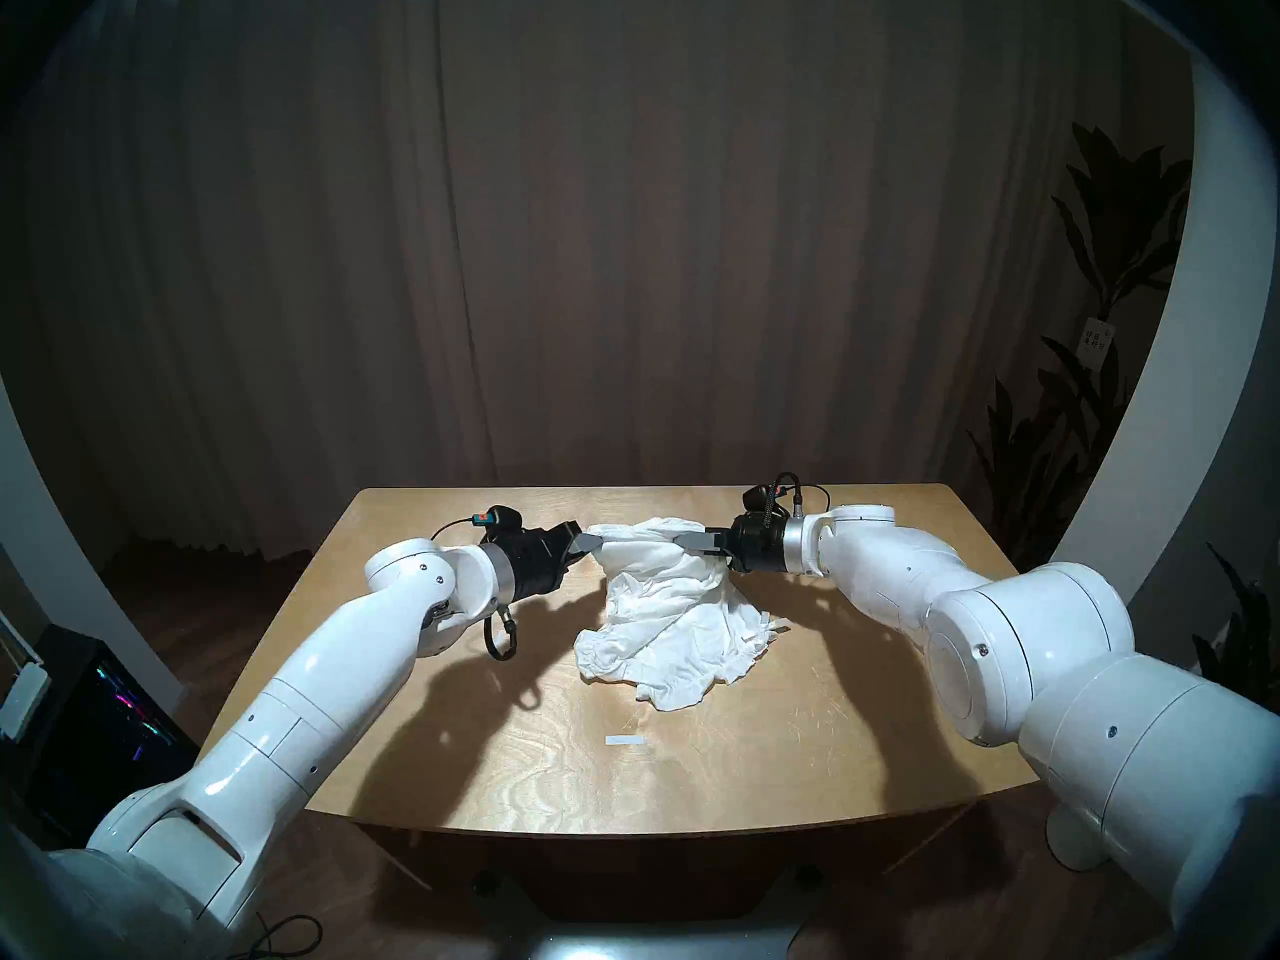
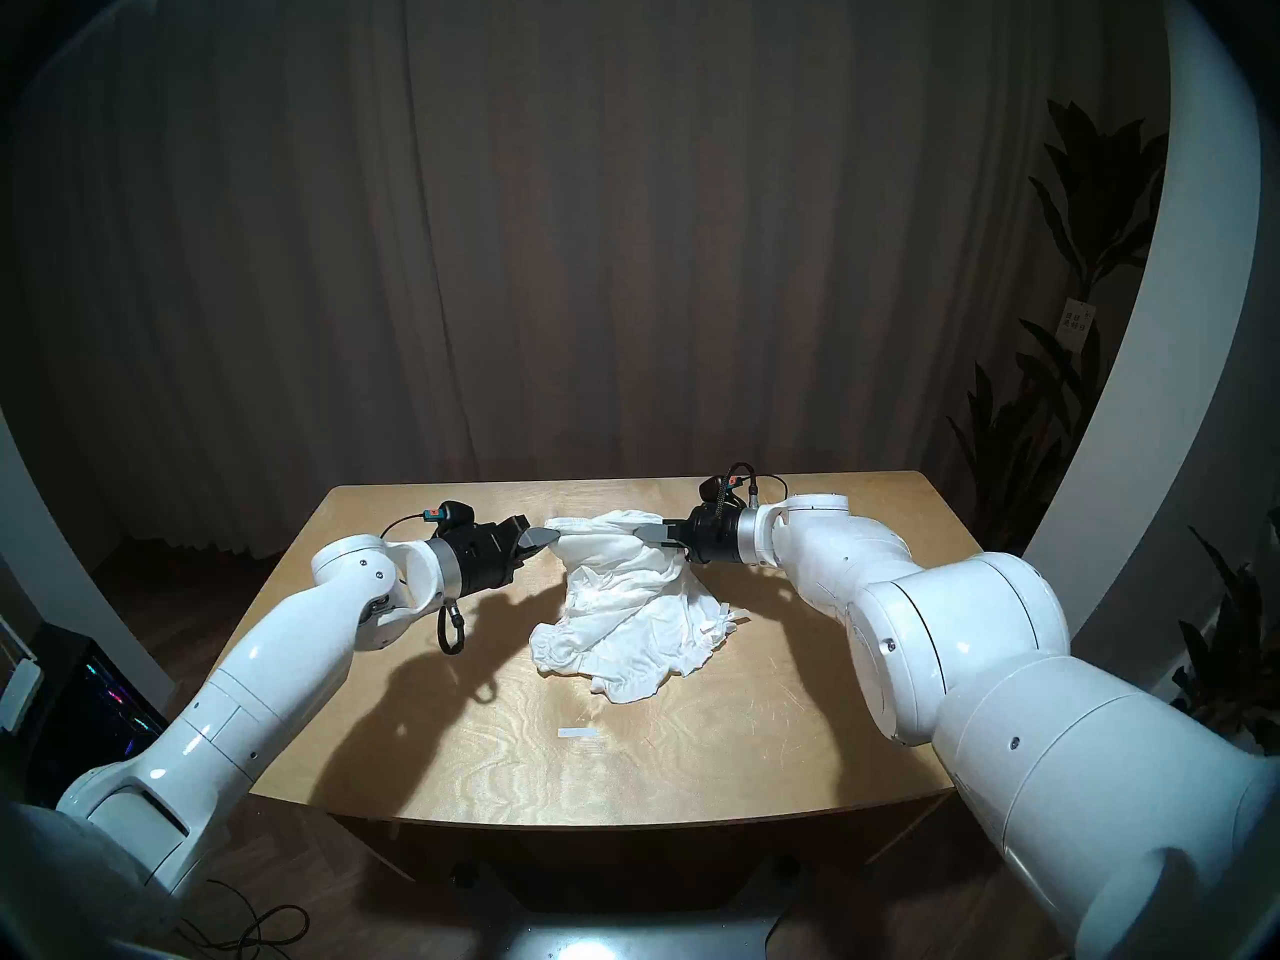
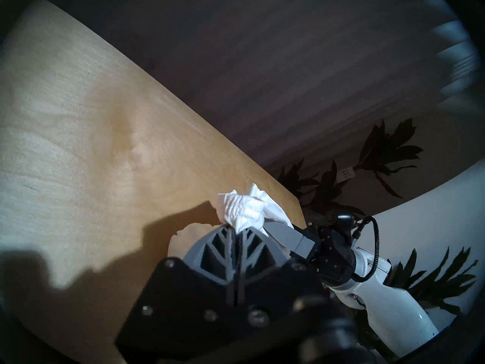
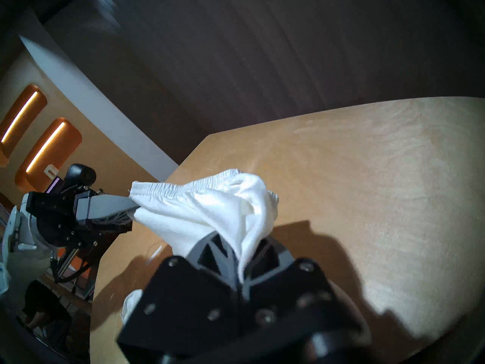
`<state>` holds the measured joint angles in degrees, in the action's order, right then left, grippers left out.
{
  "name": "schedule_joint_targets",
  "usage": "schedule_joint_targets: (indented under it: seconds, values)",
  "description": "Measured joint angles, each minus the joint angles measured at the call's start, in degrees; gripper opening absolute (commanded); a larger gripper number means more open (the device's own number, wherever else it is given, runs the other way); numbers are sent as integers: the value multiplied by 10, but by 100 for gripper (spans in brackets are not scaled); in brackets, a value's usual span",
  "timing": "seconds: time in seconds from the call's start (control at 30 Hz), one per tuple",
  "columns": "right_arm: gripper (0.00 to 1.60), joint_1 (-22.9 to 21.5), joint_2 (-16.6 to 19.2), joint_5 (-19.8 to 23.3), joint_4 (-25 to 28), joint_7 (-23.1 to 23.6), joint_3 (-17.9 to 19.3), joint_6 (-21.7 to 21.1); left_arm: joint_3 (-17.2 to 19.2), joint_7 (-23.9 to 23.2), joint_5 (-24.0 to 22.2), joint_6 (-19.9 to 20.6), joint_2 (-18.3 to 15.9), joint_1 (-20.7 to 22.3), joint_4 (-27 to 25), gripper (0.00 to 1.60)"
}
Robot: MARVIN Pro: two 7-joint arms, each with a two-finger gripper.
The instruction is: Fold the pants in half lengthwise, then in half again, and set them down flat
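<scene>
Item: the pants (image 1: 668, 619), short, white, of thin crumpled fabric; gathered elastic waistband stretched along the top edge, ruffled leg hems and small ribbon ties spread at the lower right of the heap. Location: centre of the head view, upper part lifted off the wooden counter (image 1: 796, 751), lower part resting bunched on it. Left pincer (image 1: 597, 540): closed on the waistband's left end, gathers bulging past its grey fingers (image 3: 207, 253) in the left wrist view. Right pincer (image 1: 682, 539): closed on the waistband's right end, cloth pinched between the jaws. White tape strip (image 1: 625, 740): flat on the counter, below the pants, apart from them.
</scene>
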<state>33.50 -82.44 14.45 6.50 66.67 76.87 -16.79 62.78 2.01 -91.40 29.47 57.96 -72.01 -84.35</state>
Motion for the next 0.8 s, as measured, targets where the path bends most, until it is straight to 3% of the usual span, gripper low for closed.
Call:
schedule_joint_targets:
  seconds: [0.6, 0.8]
  values:
    - [0, 18, 33, -15, 1, 158, -22, 23, 27, -5, -23, -4, -68, -105, -135, 0]
    - [0, 25, 40, -17, 6, 176, -32, 36, 33, -2, -27, -11, -85, -136, -160, 1]
